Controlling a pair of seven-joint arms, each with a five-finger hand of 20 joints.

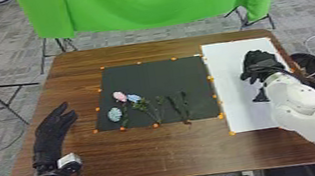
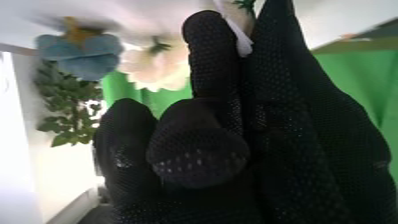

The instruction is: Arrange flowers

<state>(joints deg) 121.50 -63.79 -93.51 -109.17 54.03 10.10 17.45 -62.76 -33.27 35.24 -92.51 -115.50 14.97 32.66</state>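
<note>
Black mat bears seemingly three blooms; left hand is open, empty; I cannot tell about right hand.

Left hand with fingers outstretched

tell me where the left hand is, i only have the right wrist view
Observer: The left hand is over the left side of the table.
Operator: ok and what's on the table between the two hands
Observer: A black mat.
Operator: anything lying on it
Observer: Yes, a pink flower is on its left half.
</note>
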